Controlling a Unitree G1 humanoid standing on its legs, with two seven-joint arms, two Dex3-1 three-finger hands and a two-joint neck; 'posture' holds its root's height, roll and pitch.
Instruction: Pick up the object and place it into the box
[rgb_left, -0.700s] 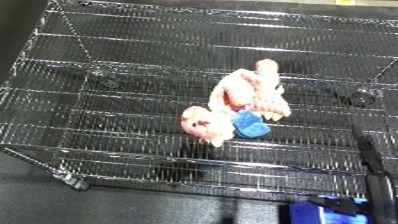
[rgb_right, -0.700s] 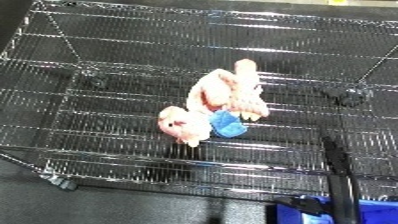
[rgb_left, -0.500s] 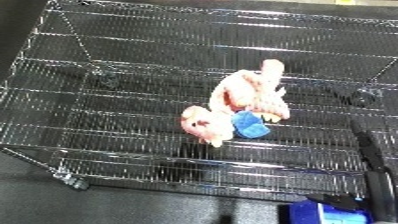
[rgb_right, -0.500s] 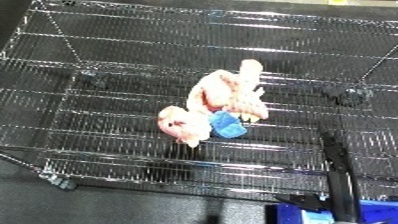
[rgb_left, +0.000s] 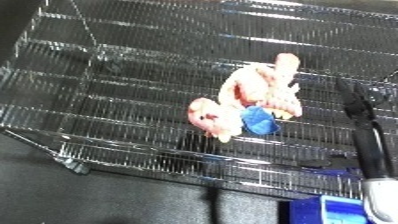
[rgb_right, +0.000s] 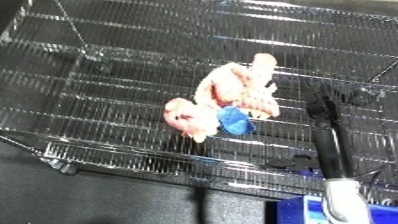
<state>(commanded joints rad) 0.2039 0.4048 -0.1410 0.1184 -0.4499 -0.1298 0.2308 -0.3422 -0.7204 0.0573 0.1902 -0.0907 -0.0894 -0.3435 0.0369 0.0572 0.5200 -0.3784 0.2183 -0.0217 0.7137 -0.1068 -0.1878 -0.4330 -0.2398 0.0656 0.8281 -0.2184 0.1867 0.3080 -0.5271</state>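
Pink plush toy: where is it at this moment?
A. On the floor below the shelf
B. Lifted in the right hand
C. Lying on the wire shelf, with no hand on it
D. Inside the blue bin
C: the pink plush toy lies on the wire shelf, while the right hand reaches in beside it with a gap between them, and the blue bin sits at the lower edge.

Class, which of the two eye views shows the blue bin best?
The right eye view: the blue bin shows a wider stretch of its rim at the bottom edge, below the wire shelf. The left eye view shows only a smaller corner.
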